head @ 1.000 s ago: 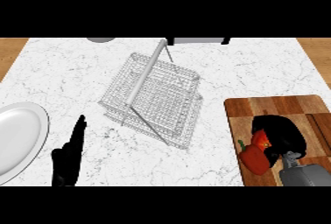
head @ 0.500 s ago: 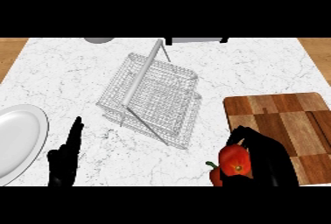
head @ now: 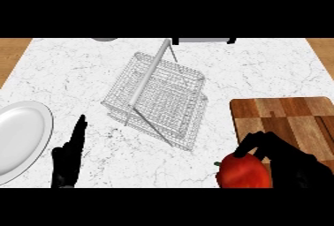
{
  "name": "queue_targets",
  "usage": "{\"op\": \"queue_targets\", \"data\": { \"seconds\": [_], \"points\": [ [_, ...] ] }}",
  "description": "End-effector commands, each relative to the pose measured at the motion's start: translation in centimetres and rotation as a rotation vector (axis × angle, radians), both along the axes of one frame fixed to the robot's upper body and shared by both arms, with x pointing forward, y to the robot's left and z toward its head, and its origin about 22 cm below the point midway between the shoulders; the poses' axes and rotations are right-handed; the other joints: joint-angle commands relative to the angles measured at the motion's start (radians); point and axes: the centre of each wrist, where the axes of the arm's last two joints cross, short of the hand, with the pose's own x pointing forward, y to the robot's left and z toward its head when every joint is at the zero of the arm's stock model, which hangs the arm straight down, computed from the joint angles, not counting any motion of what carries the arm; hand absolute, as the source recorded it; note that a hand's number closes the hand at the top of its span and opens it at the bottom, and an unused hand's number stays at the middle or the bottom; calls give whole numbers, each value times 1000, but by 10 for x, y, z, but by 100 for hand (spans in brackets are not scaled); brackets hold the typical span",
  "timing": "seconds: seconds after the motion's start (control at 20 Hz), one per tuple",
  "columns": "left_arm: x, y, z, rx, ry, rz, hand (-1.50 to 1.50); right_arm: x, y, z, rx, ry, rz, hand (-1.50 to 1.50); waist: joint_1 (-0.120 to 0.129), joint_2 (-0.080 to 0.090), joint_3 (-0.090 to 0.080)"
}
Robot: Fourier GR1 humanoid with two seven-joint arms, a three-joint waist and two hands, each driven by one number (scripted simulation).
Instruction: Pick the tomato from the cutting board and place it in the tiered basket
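Observation:
The red tomato (head: 243, 171) is at the lower right, off the wooden cutting board (head: 287, 118) and over the marble counter. My right hand (head: 287, 156) is curled round it from the right, its fingers over the top. The wire tiered basket (head: 160, 99) stands in the middle of the counter, up and to the left of the tomato, with a grey post slanting up from it. My left hand (head: 69, 155) rests at the lower left with straight fingers pointing up, holding nothing.
A white plate (head: 20, 137) lies at the left edge, just beside the left hand. Two grey objects (head: 202, 40) show partly at the counter's far edge. Wooden surface shows past the counter's left and right corners.
My right hand has carried the tomato off the cutting board, leftward and toward the counter's near edge; it now looks larger in the view. The left hand has stayed put.

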Motion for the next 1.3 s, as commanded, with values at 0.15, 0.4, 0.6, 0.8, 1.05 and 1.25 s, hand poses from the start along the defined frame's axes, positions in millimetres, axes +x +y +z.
{"op": "queue_targets", "data": {
  "seconds": [0.15,0.4,0.6,0.8,1.05,1.25],
  "points": [
    [4,5,1,-2,50,-15,0,-28,0,50,12,-114,-95,150,19,9,-4],
    [-1,-17,-12,-22,60,-44,0,9,30,63,19,-110,-135,150,32,11,-5],
    [-3,-9,-7,-18,52,-20,0,32,31,78,28,-97,-146,150,38,13,-3],
    [5,-3,-4,-35,43,-48,0,66,42,91,42,-59,-150,150,43,15,-3],
    [11,-21,-2,-9,23,-23,0,105,59,103,7,-10,-82,150,43,18,-1],
    [-4,-9,-14,-16,49,-33,0,129,73,78,-21,28,-65,150,46,19,-1]
  ]
}}
